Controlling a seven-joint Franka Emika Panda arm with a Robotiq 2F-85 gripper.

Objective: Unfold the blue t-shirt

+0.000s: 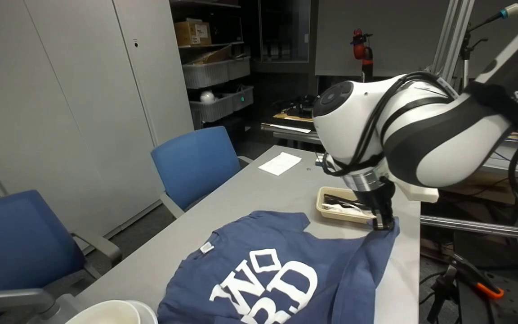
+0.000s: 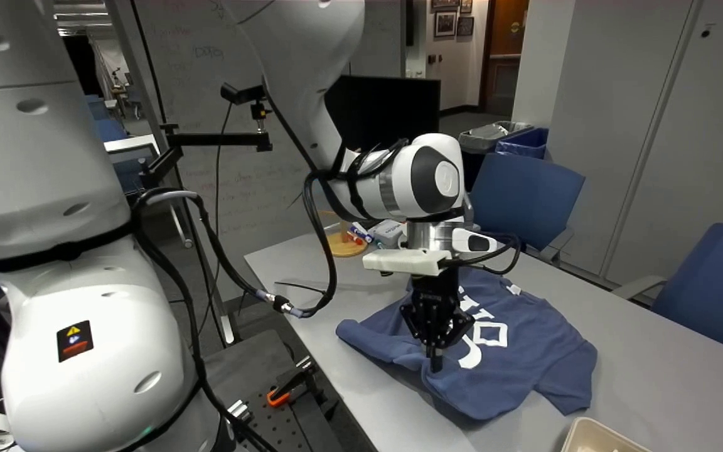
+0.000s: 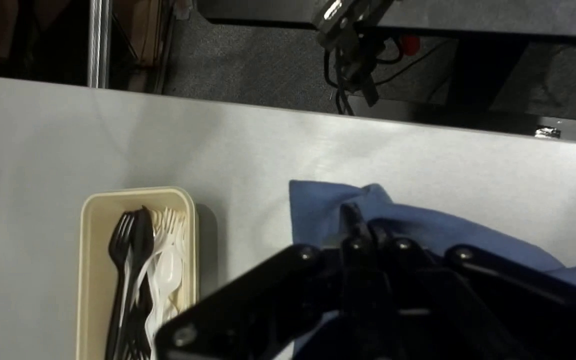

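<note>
The arm [image 1: 425,132] bends downward (fingers [image 1: 382,220] pinched together).

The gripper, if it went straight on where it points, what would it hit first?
Downward, likely more cloth of the blue t-shirt, which the gripper pinches, then the grey table beneath; how close is unclear.

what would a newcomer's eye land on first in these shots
Most likely the big white robot arm over the table, its gripper shut on an edge of the blue t-shirt. Next, perhaps, the white letters across the shirt. In the wrist view, a tray of black and white cutlery stands beside it.
</note>
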